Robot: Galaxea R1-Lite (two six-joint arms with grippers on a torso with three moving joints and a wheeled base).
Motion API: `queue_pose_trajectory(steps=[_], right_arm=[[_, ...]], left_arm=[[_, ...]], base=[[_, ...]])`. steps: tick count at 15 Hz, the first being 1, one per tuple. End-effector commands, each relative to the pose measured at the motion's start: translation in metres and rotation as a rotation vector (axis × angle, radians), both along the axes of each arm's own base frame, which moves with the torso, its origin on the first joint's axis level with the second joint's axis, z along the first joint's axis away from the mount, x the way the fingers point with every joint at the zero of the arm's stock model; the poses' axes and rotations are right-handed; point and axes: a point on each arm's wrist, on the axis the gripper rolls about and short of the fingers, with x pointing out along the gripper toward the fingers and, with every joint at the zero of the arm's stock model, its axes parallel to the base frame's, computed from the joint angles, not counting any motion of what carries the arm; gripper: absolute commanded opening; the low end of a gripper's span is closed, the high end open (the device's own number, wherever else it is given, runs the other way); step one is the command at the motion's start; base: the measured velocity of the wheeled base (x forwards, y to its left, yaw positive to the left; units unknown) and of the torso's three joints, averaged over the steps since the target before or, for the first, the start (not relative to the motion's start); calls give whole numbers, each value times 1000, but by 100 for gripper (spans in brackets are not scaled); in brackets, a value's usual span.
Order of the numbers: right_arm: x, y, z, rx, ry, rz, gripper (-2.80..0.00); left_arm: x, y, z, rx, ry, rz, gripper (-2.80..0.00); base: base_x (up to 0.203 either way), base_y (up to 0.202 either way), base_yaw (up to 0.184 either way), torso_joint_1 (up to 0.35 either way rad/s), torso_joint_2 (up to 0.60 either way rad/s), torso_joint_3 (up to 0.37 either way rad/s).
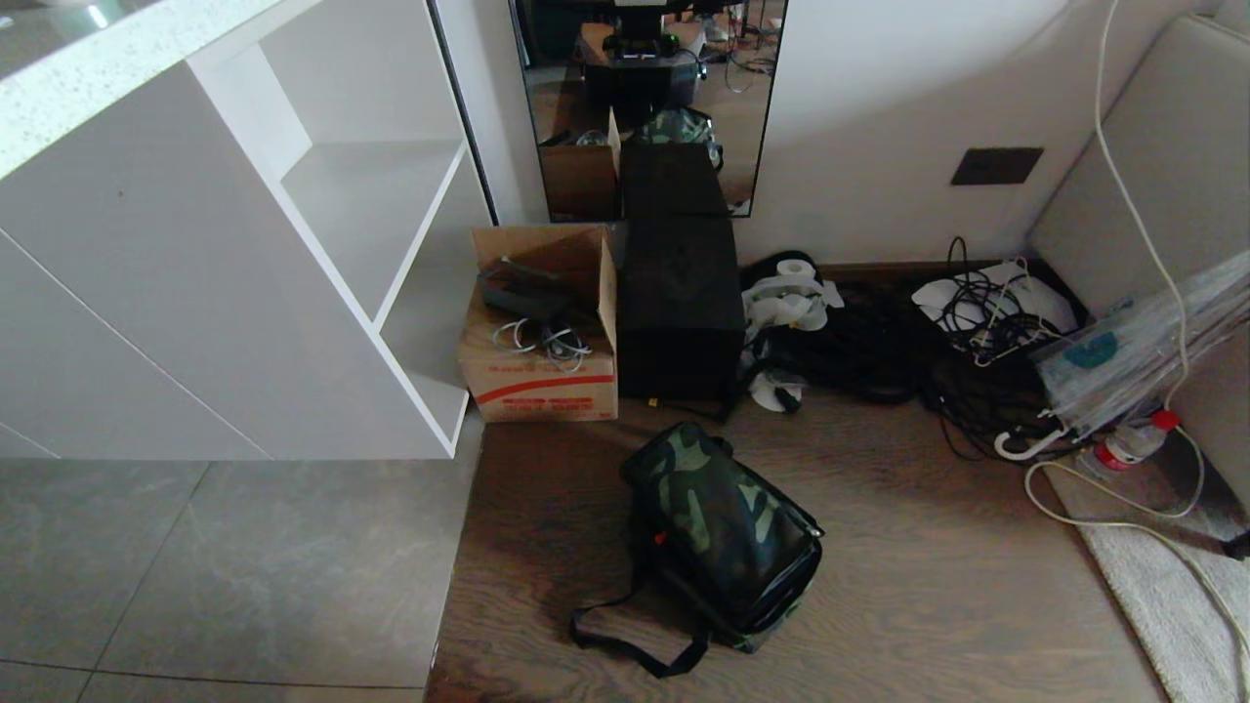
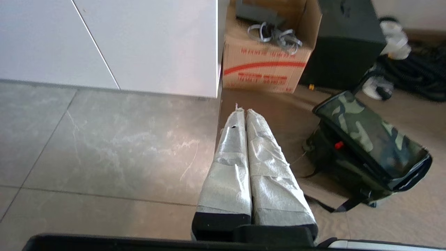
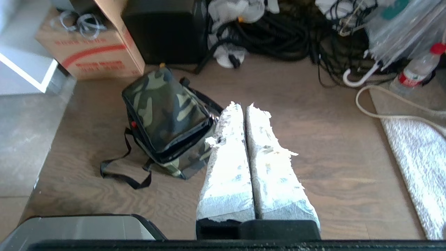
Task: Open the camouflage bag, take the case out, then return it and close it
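The camouflage bag (image 1: 723,532) lies closed on the wooden floor, its black shoulder strap (image 1: 625,640) trailing toward me. It also shows in both wrist views, as the bag (image 2: 369,146) and the bag (image 3: 167,115). The case is out of view. My left gripper (image 2: 243,111) is shut and empty, held above the floor well to the side of the bag. My right gripper (image 3: 244,105) is shut and empty too, above the floor beside the bag's other side. Neither arm appears in the head view.
Behind the bag stand a brown cardboard carton (image 1: 542,332) and a tall plain black box (image 1: 679,303) against a mirror. A white shelf unit (image 1: 293,244) fills the left. Coiled cables (image 1: 879,342), an umbrella, a bottle (image 1: 1133,444) and a pale rug (image 1: 1172,586) lie right.
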Motion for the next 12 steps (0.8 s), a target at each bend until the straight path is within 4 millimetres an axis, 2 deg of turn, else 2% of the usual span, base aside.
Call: queue_pose_trajectory(steps=[1, 12], right_arm=[[0, 0, 0, 5, 4, 0, -280], [0, 0, 0, -7, 4, 1, -280]], left_arm=[[1, 0, -2, -1, 8, 1, -280], [1, 0, -3, -2, 11, 1, -280]], base=[[0, 0, 0, -6, -3, 203], [0, 0, 0, 2, 2, 204]])
